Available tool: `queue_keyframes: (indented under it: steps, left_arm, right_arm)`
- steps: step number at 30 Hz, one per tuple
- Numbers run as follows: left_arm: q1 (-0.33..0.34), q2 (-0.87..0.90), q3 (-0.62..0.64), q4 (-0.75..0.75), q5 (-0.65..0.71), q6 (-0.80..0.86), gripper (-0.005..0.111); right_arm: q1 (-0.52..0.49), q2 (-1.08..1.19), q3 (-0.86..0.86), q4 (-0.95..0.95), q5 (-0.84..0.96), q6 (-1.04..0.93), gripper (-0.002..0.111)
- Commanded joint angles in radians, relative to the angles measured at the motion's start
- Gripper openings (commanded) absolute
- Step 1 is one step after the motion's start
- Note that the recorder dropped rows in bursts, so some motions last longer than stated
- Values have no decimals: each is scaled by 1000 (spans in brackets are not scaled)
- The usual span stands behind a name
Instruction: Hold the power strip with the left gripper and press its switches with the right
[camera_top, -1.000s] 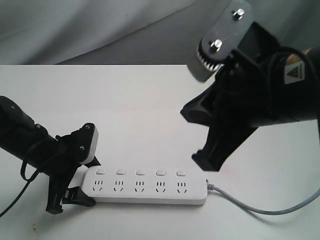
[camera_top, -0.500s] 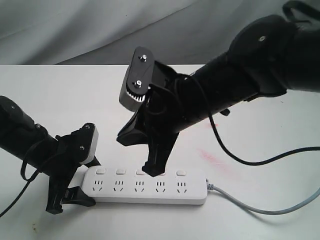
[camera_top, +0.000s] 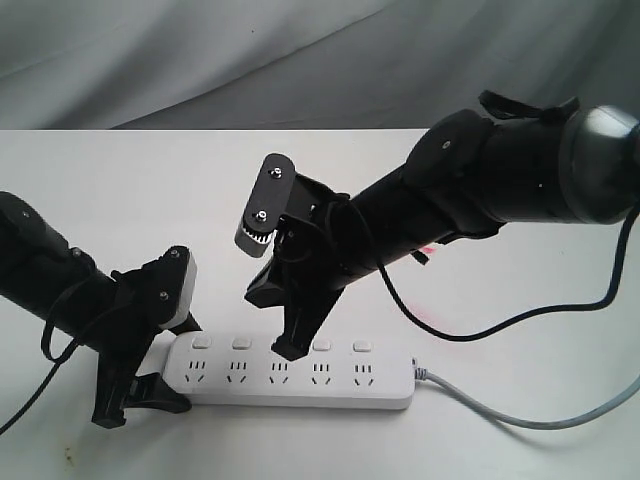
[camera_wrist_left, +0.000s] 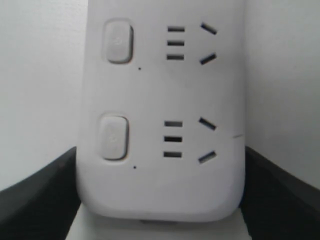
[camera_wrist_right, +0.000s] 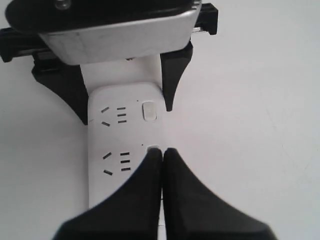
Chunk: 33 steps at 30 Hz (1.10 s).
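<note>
Set on a white table, with grey cloth hung behind. Reached over from the right by a thick glossy black arm, and from the left by a slimmer matte black arm.

Counted once: one power strip, a long, flat bar of white plastic with rounded ends. Lies flat near the front edge of the table. Runs left to right across the exterior view, with the free rounded end pointing left and the corded end pointing right. Trails one grey cord off to the right.

Clamped across its left end by the left gripper, spread wide, with one black finger against each long edge in the left wrist view. Met at the switch row by the right gripper, closed tight on nothing, tips down at the middle of the row.

Counted along the strip: five socket sets, and four small square white switches in plain sight, with the middle place hidden under the right tips. Cannot tell whether pressed in or only touched.
</note>
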Motion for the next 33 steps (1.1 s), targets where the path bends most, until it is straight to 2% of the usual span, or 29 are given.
queue_keyframes:
  steps: [1, 5, 12, 15, 27, 33]
  left_arm:
    - [-3, 9, 2, 5, -49, -1, 64]
    - [-3, 9, 2, 5, -49, -1, 64]
    - [-3, 9, 2, 5, -49, 2, 64]
    - [-3, 9, 2, 5, -49, 2, 64]
    - [-3, 9, 2, 5, -49, -1, 64]
    - [-3, 9, 2, 5, -49, -1, 64]
  right_arm:
    - [-1, 1, -4, 27, -5, -6, 0]
    - [-1, 1, -4, 27, -3, -30, 8]
    - [-1, 1, -4, 27, -3, -50, 52]
    - [-1, 1, -4, 27, -6, -50, 62]
    - [-1, 1, -4, 212, 21, -50, 64]
    - [16, 31, -8, 176, -26, -84, 64]
